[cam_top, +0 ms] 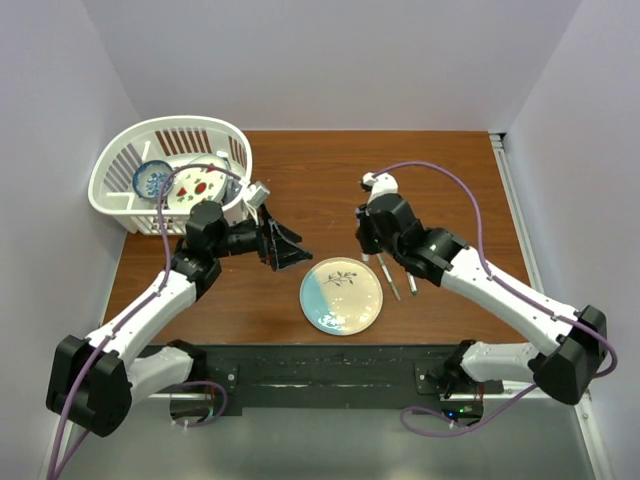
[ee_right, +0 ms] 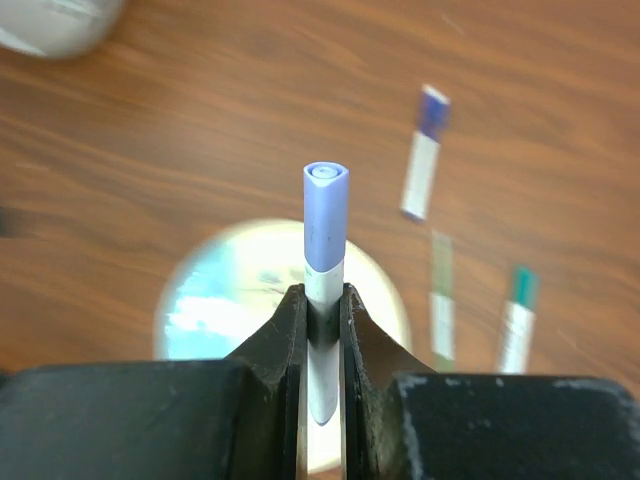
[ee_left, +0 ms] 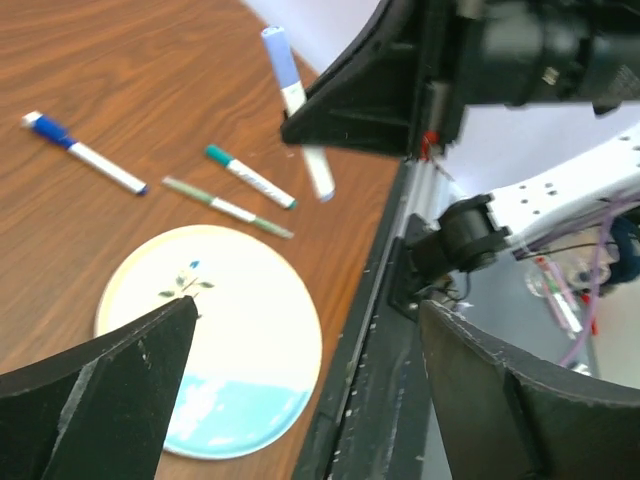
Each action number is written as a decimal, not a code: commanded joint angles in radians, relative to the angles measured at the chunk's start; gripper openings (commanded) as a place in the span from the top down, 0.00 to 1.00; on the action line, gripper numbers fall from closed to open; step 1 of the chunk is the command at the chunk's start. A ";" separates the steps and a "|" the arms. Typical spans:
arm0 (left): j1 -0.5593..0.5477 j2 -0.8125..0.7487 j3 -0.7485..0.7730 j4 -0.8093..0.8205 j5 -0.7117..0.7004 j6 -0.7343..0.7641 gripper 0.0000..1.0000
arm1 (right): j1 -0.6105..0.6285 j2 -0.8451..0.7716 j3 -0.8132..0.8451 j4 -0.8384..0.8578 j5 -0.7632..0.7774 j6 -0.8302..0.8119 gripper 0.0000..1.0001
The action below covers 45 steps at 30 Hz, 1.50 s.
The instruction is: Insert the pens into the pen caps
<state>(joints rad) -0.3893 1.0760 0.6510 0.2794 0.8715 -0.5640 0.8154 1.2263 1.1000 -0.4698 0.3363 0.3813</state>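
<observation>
My right gripper point(ee_right: 323, 300) is shut on a white pen point(ee_right: 322, 285) with a purple cap point(ee_right: 325, 215) on its end, held above the round plate point(ee_right: 230, 290). The left wrist view shows that pen point(ee_left: 295, 100) in the air in the right gripper's black fingers point(ee_left: 380, 95). Three more pens lie on the table beyond the plate: one with a blue cap point(ee_left: 85, 153), one with a teal-green cap point(ee_left: 250, 177), and a thin grey-green one point(ee_left: 228, 207). My left gripper point(cam_top: 290, 245) is open and empty, left of the plate point(cam_top: 345, 300).
A white basket point(cam_top: 120, 165) holding plates and a bowl stands at the back left. The black base rail point(ee_left: 380, 330) runs along the table's near edge, close to the plate. Two of the lying pens point(cam_top: 386, 275) sit just right of the plate under the right arm.
</observation>
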 commanded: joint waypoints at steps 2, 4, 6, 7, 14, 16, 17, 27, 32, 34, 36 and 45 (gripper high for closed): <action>0.030 -0.036 0.052 -0.186 -0.124 0.133 0.00 | -0.179 0.079 -0.019 -0.225 -0.037 -0.091 1.00; 0.036 -0.057 0.050 -0.206 -0.173 0.142 0.00 | -0.199 0.136 -0.023 -0.224 -0.022 -0.108 1.00; 0.041 -0.077 0.044 -0.210 -0.184 0.147 0.00 | -0.240 0.179 -0.029 -0.201 -0.060 -0.133 0.99; 0.041 -0.080 0.036 -0.204 -0.178 0.148 0.00 | -0.252 0.221 -0.028 -0.182 -0.089 -0.139 0.98; 0.055 -0.076 0.041 -0.197 -0.170 0.141 0.00 | -0.308 0.390 0.004 -0.147 -0.056 -0.163 0.94; 0.058 -0.079 0.039 -0.197 -0.175 0.139 0.00 | -0.315 0.413 0.000 -0.130 -0.063 -0.163 0.93; 0.061 -0.080 0.039 -0.197 -0.175 0.141 0.00 | -0.321 0.433 -0.005 -0.121 -0.072 -0.163 0.92; 0.073 -0.082 0.053 -0.198 -0.184 0.141 0.00 | -0.334 0.490 0.001 -0.082 -0.073 -0.153 0.71; 0.072 -0.079 0.052 -0.192 -0.149 0.141 0.00 | -0.334 0.397 0.049 -0.161 -0.069 -0.144 0.60; 0.072 -0.086 0.049 -0.197 -0.141 0.151 0.00 | -0.332 0.276 0.040 -0.164 -0.112 -0.145 0.53; 0.072 -0.106 0.042 -0.194 -0.097 0.165 0.01 | -0.331 0.169 -0.005 -0.149 -0.224 -0.154 0.45; 0.093 -0.249 0.000 -0.086 -0.092 0.147 0.02 | -0.331 -0.381 -0.101 -0.055 -0.419 -0.050 0.01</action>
<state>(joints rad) -0.3172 0.8955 0.6575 0.1146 0.7746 -0.4335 0.4850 0.9611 1.0500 -0.5667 0.0303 0.2672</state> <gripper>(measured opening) 0.982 0.979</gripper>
